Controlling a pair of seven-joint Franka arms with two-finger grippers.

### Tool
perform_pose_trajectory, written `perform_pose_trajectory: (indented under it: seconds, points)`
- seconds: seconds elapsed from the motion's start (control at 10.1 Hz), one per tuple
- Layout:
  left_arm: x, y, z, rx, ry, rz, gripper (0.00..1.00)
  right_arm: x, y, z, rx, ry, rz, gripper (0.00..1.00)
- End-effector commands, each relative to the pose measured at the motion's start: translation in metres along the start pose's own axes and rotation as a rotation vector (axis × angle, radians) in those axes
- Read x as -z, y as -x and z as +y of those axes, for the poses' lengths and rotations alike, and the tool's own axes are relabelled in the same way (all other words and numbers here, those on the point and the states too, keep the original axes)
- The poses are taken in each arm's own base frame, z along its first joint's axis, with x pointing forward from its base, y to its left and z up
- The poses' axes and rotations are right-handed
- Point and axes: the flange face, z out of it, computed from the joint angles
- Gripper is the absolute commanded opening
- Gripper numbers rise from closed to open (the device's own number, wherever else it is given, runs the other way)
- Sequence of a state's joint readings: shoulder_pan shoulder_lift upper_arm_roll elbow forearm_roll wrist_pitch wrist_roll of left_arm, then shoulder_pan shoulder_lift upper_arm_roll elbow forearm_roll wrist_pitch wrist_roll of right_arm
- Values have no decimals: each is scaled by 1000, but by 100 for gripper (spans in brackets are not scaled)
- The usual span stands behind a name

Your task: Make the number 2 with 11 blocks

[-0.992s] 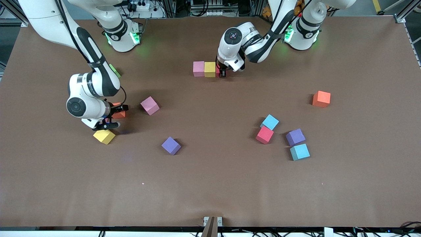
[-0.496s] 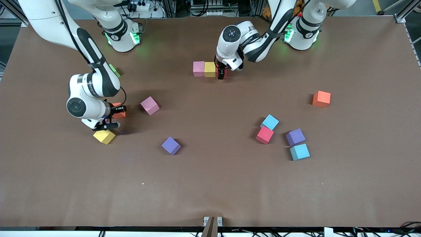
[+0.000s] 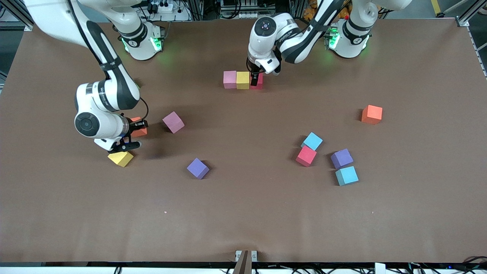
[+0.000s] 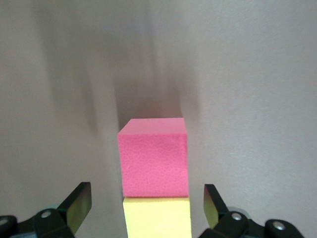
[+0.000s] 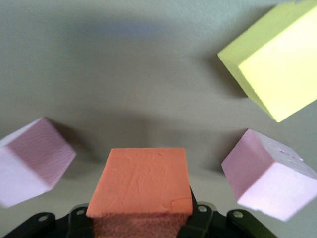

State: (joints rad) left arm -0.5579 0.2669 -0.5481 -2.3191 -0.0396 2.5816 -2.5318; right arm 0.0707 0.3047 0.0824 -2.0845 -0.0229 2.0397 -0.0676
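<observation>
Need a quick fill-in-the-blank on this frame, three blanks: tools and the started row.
1. The right tool is shut on the ____ block.
2. The left tool stands ____ above the red block.
3. The row runs pink, ____, red.

Missing words: orange; open; yellow

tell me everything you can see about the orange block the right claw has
The orange block is a small matte cube with a foam-like, slightly pitted skin and crisp edges. The right claw is shut on it, pinching two facing sides, its top face level in the right wrist view. It is near the right arm's end of the table, with two pink blocks and a yellow block lying close by, none touching it. It is lifted off the table.
</observation>
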Motion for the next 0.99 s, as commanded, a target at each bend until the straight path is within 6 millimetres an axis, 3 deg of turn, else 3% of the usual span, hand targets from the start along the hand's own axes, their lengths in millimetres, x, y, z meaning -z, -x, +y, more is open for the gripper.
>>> perform_pose_trajectory:
  seconds: [0.0,0.2,0.5,0.69,0.89]
  points:
    - [29,-14,25,-102,24,24,100,17,0,-20,6,-42,16,7]
    - [59,-28,71,-182,3,41,100,20,-5,-51,19,-93,26,7]
    - [118,-69,154,-342,-19,61,100,24,-7,-105,59,-98,28,6]
    - [139,-111,195,-559,-15,54,100,22,-7,-137,32,-91,22,6]
    - [147,-141,227,-794,-3,48,100,19,-2,-181,-22,-120,7,6]
